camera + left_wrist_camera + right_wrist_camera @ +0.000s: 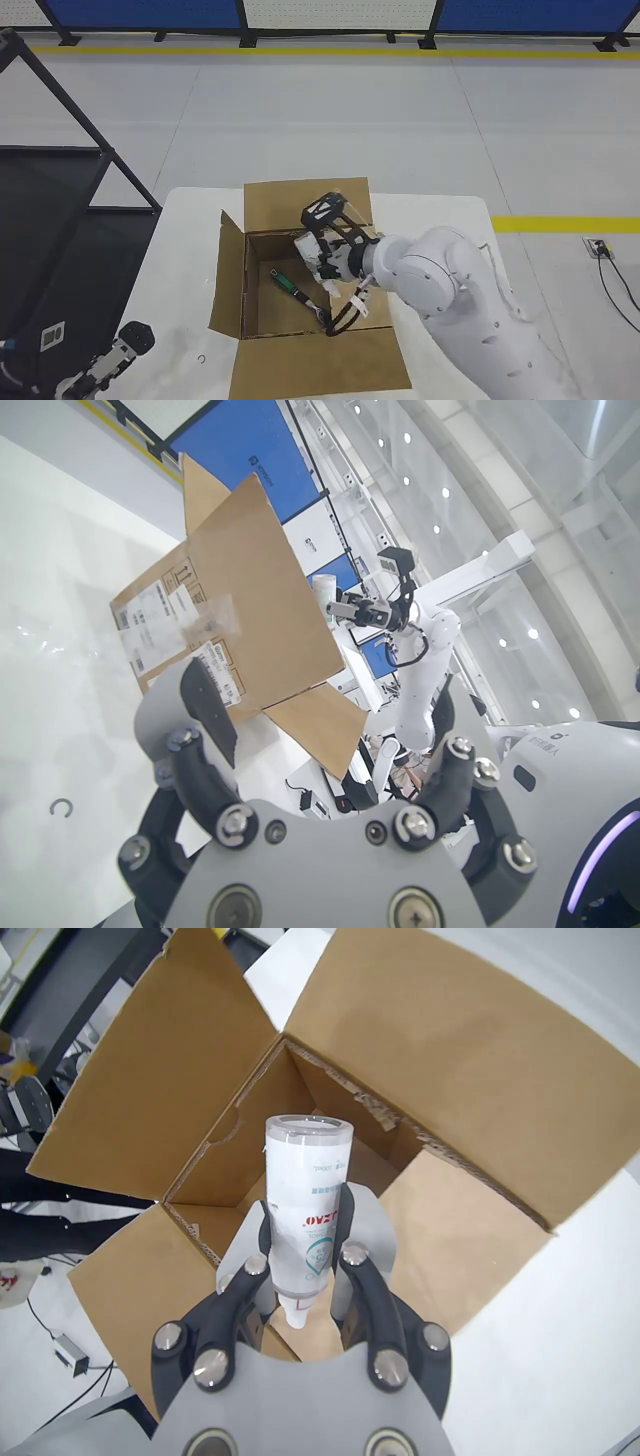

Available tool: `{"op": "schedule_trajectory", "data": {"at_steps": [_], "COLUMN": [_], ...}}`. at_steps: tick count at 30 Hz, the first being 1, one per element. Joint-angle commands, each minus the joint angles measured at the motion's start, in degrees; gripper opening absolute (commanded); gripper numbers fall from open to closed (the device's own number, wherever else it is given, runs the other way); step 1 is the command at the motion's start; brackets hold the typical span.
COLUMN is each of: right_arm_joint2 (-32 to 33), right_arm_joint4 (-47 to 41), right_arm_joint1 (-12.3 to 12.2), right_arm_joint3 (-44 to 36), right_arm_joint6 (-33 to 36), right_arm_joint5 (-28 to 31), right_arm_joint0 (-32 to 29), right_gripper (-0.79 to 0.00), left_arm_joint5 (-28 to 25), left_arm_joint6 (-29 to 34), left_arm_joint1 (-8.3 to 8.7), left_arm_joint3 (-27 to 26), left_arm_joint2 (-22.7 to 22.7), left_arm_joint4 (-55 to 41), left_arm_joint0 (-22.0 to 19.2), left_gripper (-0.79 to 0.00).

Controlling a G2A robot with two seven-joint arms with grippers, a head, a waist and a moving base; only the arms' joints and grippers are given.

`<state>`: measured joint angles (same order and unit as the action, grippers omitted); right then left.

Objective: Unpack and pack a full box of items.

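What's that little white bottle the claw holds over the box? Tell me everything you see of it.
The bottle is small and slim, seemingly clear plastic under a white printed label. It has a flat clear base and a narrow white cap. The right claw pinches its body from both sides, cap end toward the wrist. It hangs over the open cardboard box, touching nothing else.

The right arm is wearing a smooth white shell with rounded joints, and a black cable is looping at its wrist. Both wrist plates are looking grey with silver screws; black linkages are carrying grey jaws with dark pads.
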<state>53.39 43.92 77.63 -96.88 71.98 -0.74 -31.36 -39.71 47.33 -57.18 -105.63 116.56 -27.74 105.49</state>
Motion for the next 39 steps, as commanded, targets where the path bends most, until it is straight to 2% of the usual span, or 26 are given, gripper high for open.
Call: {"op": "schedule_trajectory", "data": {"at_steps": [1,10,13,17,19,21,23,35,39], "right_arm_joint2": [-3.07,-12.59,-15.62,-19.81,-21.0,-21.95,-22.19,-22.45,-21.65], "right_arm_joint4": [-0.8,-3.45,-1.63,4.6,4.84,5.87,5.16,4.05,4.62], "right_arm_joint1": [0.72,4.03,5.27,7.07,8.01,8.84,9.58,12.25,12.35], "right_arm_joint3": [3.19,17.05,20.24,24.52,26.39,28.91,31.16,37.22,37.27], "right_arm_joint6": [-0.21,-6.04,-8.39,-10.89,-11.39,-11.34,-11.44,-11.46,-11.39], "right_arm_joint5": [0.07,4.66,4.26,-0.08,-0.98,-2.04,-1.77,-0.12,-0.12], "right_arm_joint0": [1.68,6.21,7.54,9.6,10.33,11.41,12.27,14.35,14.13], "right_gripper": [-0.785,-0.785,-0.785,-0.785,-0.785,-0.61,-0.536,-0.434,-0.434], "left_arm_joint5": [0.1,0.94,1.03,1.02,0.88,0.69,0.6,1.02,1.13], "left_arm_joint6": [-0.19,0.96,1.28,1.74,1.96,2.11,2.25,2.7,2.66], "left_arm_joint1": [-0.04,-0.02,-0.01,0.0,-0.01,-0.02,-0.02,-0.06,-0.09], "left_arm_joint3": [-0.2,-0.47,-0.58,-0.6,-0.65,-0.61,-0.67,-1.3,-1.46], "left_arm_joint2": [-0.25,-1.57,-1.79,-1.76,-1.61,-1.33,-0.99,-0.74,-0.89], "left_arm_joint4": [0.39,1.09,1.18,1.13,1.02,0.91,0.8,0.74,0.95], "left_arm_joint0": [-0.23,-1.64,-2.0,-2.08,-1.93,-1.74,-1.59,-1.49,-1.57], "left_gripper": [0.0,0.0,0.0,0.0,0.0,0.0,0.0,0.0,0.0]}}
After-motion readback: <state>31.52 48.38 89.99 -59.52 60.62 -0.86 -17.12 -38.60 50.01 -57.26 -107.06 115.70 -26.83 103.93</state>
